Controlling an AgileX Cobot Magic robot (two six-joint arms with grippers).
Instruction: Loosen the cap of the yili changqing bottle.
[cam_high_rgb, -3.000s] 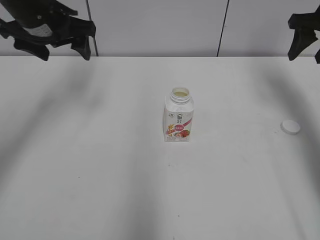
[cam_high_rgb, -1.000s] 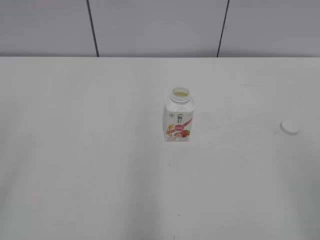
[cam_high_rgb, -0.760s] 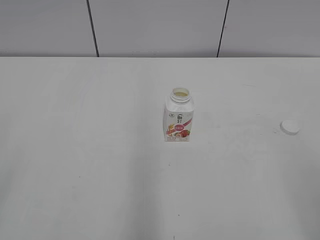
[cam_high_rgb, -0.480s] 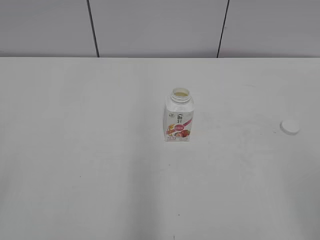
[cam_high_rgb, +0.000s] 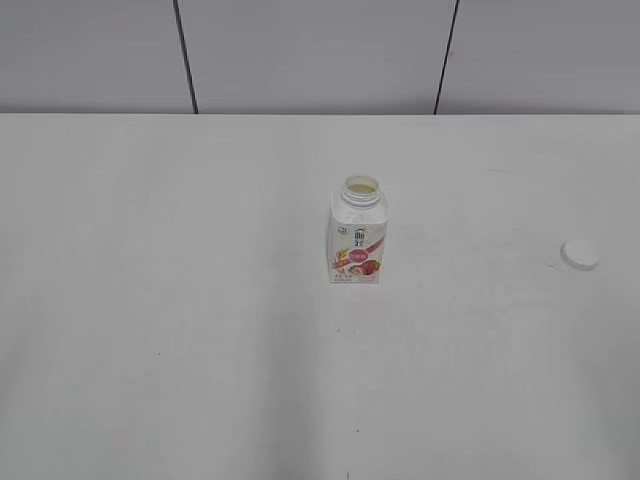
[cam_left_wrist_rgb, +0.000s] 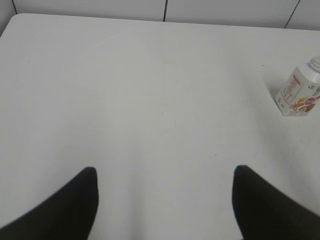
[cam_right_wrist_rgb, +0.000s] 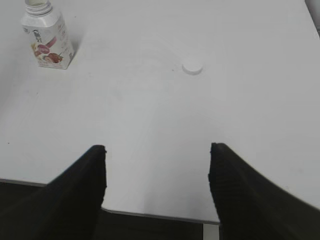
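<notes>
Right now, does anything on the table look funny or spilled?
Nothing is spilled. The bottle stands upright, but its neck is open: its cap lies flat on the table, well off to the right, apart from it.

Bottle (cam_high_rgb: 356, 240) label print too small; unreadable.

A wide white table (cam_high_rgb: 180, 330) fills nearly the whole exterior view, its matt top marked with a few tiny dark specks. Behind its far edge stands a pale grey wall (cam_high_rgb: 310, 55) of flat panels, divided by two thin dark vertical seams (cam_high_rgb: 184, 55). The light is soft and even, leaving only faint broad shadows on the tabletop. In the right wrist view the table's near edge gives way to a dark floor (cam_right_wrist_rgb: 150, 227).
</notes>
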